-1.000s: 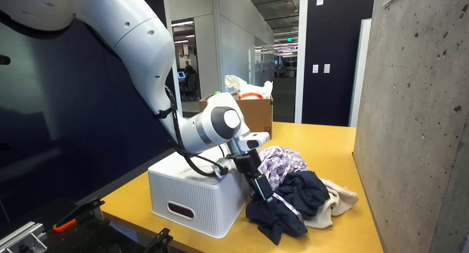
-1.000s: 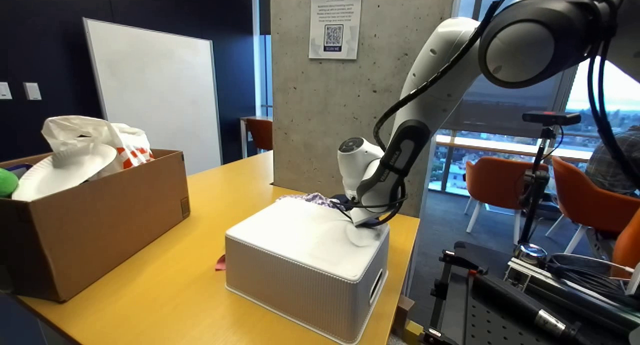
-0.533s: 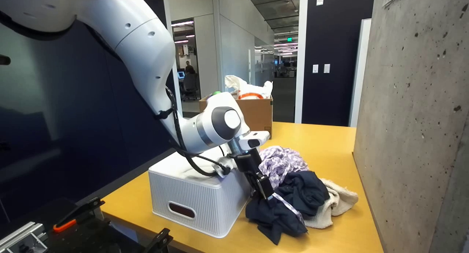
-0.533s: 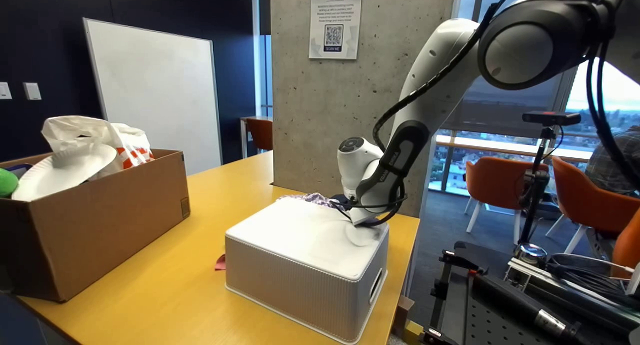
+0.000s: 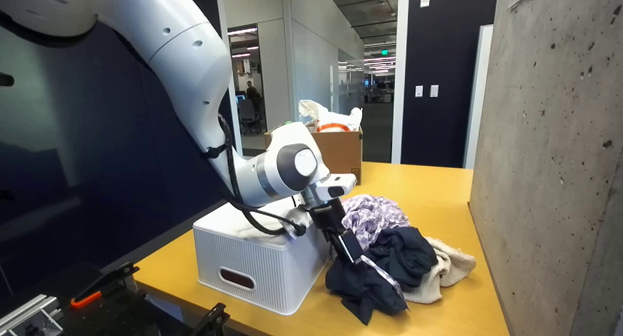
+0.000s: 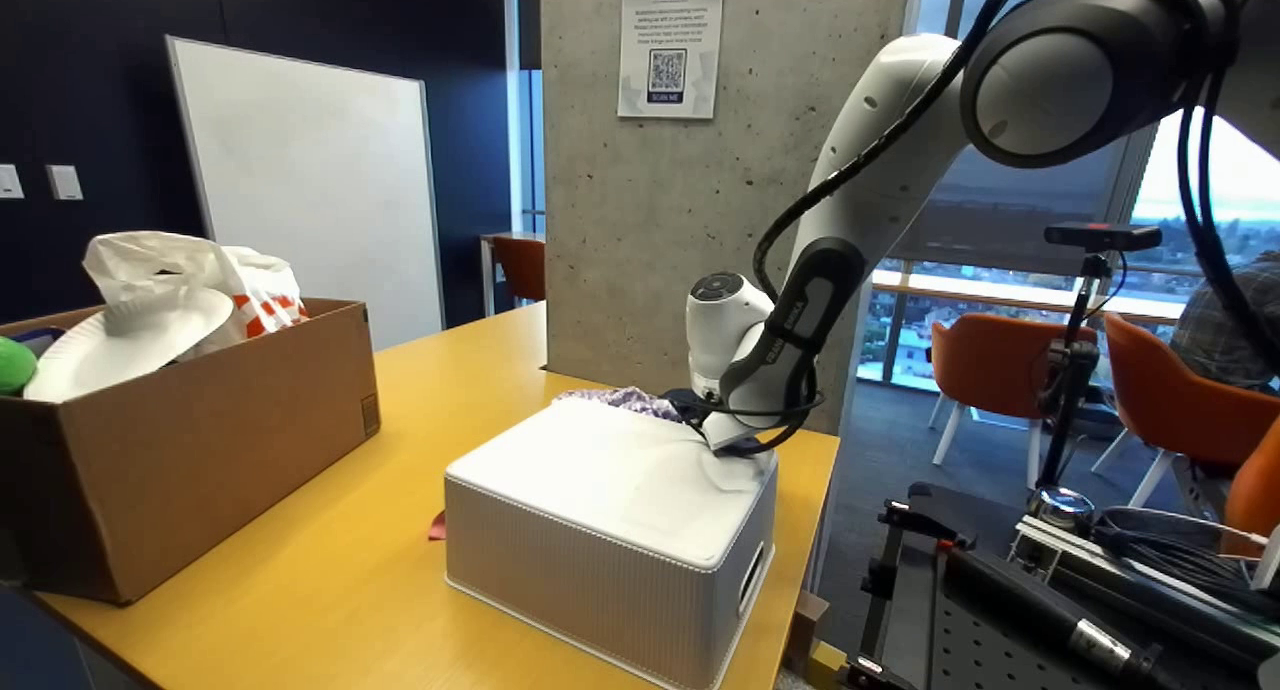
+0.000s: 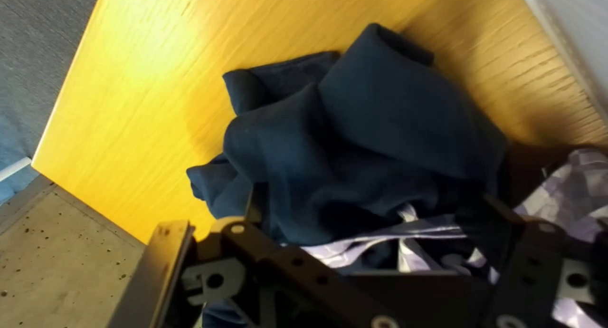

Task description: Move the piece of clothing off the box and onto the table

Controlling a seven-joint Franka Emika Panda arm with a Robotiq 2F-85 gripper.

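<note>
The piece of clothing is dark navy cloth (image 5: 365, 289), bunched on the table beside the box; it fills the middle of the wrist view (image 7: 327, 142). The white ribbed box (image 5: 260, 272) stands next to it and shows whole in an exterior view (image 6: 610, 550); no cloth lies on its lid. My gripper (image 5: 354, 260) points down onto the dark cloth. In the wrist view the gripper (image 7: 380, 204) has its fingers wide apart, with dark cloth and a lilac patterned strip between them. The fingertips are partly hidden in the cloth.
A lilac patterned cloth (image 5: 372, 216) and a cream cloth (image 5: 440, 272) lie in the same heap on the yellow table (image 5: 418, 185). A concrete pillar (image 5: 550, 156) borders the table. A cardboard box (image 6: 230, 450) with bags and plates stands further along. My forearm hangs low over the white box.
My arm and gripper have shifted slightly. The white box has slid a little away from the cloth heap. The dark cloth has barely moved.
</note>
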